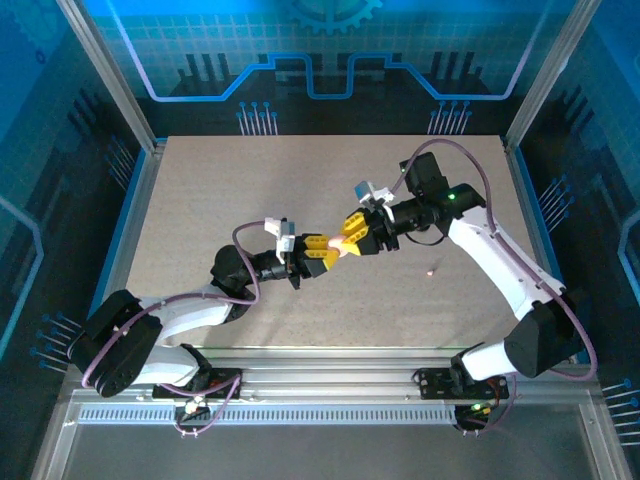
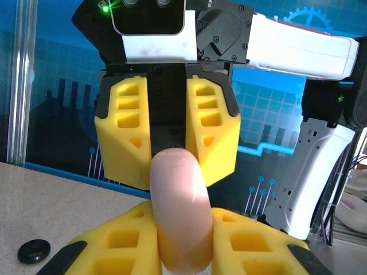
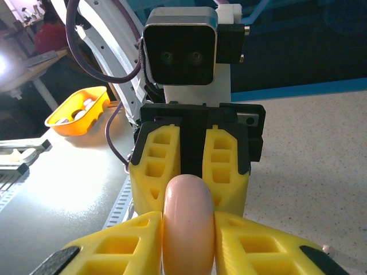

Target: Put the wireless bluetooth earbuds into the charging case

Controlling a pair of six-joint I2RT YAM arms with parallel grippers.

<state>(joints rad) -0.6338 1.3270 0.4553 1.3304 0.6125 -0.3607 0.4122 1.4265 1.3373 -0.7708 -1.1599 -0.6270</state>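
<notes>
Charging case [image 1: 334,243] hangs above the table [image 1: 200,200] in my top view, between left gripper [image 1: 318,250] and right gripper [image 1: 352,237]. Left wrist: its fingers [image 2: 120,246] clamp the case. Right wrist: its fingers [image 3: 258,246] pinch both sides.

I keep my beige speckled tabletop [image 1: 300,200] boxed in by blue circuit-printed wall panels [image 1: 320,40] and silver aluminium posts [image 1: 105,65]. An orange plastic bowl [image 3: 77,112] sits outside in bright light.
</notes>
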